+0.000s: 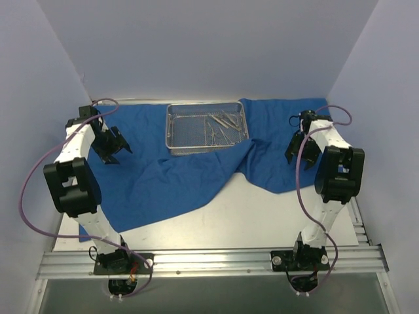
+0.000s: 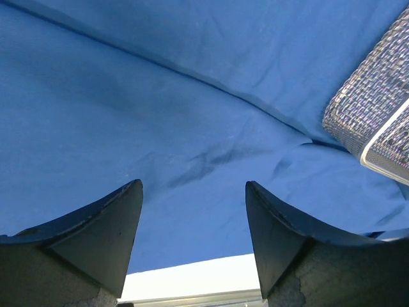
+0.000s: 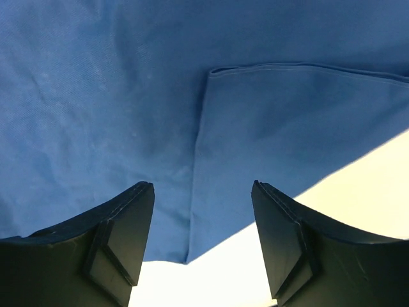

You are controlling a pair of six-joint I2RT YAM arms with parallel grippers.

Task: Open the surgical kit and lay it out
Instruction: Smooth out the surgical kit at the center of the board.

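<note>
The slim steel instruments [image 1: 224, 124] in the rectangular silver wire-mesh tray [image 1: 207, 128] are too small in the top view to count or tell apart. The left wrist view shows only one corner of the tray, the rest cut off at the right edge. The black-and-white left arm [image 1: 72, 186] hides the left border of the large royal-blue cloth wrap [image 1: 163, 173].

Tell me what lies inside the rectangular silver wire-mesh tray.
Several slim steel instruments lie in the right half of the rectangular silver wire-mesh tray; its left half shows bare mesh. They overlap, so their exact number and kinds cannot be told.
</note>
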